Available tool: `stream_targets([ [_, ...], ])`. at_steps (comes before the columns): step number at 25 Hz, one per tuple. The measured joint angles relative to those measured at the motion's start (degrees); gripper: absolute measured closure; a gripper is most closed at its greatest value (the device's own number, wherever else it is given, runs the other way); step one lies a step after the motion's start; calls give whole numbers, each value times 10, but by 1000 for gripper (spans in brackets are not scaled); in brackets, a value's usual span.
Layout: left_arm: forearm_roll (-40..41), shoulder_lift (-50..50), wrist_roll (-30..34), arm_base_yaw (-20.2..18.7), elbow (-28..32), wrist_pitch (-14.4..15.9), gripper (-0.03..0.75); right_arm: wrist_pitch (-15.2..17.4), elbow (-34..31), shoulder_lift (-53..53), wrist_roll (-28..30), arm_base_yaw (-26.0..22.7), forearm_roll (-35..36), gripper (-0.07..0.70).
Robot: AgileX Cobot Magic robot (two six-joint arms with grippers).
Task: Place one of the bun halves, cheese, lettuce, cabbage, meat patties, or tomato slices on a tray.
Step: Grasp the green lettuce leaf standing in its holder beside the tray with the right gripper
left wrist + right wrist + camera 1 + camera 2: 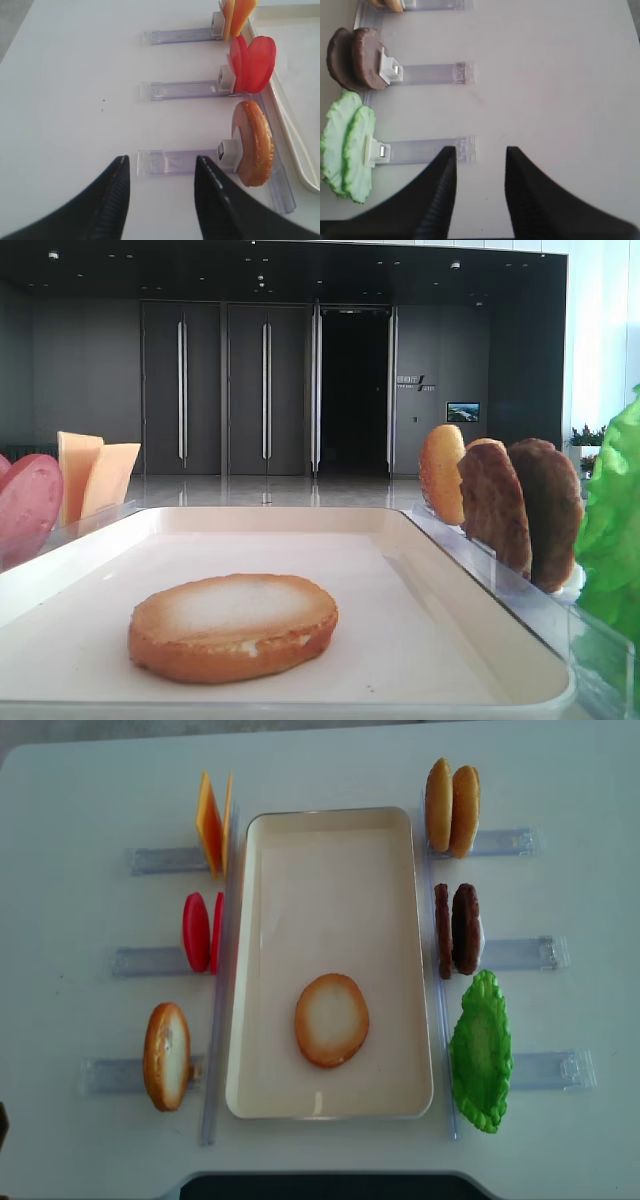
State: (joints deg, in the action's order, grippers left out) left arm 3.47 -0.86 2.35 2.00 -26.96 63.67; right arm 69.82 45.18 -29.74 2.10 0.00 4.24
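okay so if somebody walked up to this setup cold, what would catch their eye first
Probably the large cream-white rectangular tray mid-table, with one round golden-brown bun half lying flat in its near part. Next, the ruffled bright-green lettuce leaves standing in a clear rack to its right, and the pinkish-red round tomato slices racked on its left.

Lighting: we are seeing bright, even light with soft, faint shadows; daylight is washing out the low view's right edge; the lettuce [612, 530] there is blurring close up.
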Motion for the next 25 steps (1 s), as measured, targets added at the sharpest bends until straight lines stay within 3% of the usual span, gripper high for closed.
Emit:
stream_targets([
  [7,0,0,0,0,0,0,388,-1,28,-195,1,0,55,397],
  [15,0,0,0,0,0,0,388,2,28,-150,1,17,122,397],
  [19,0,0,0,0,0,0,388,2,30,-145,-50,97,146,397],
  [25,0,0,0,0,0,0,388,2,30,-164,-194,289,84,397],
])
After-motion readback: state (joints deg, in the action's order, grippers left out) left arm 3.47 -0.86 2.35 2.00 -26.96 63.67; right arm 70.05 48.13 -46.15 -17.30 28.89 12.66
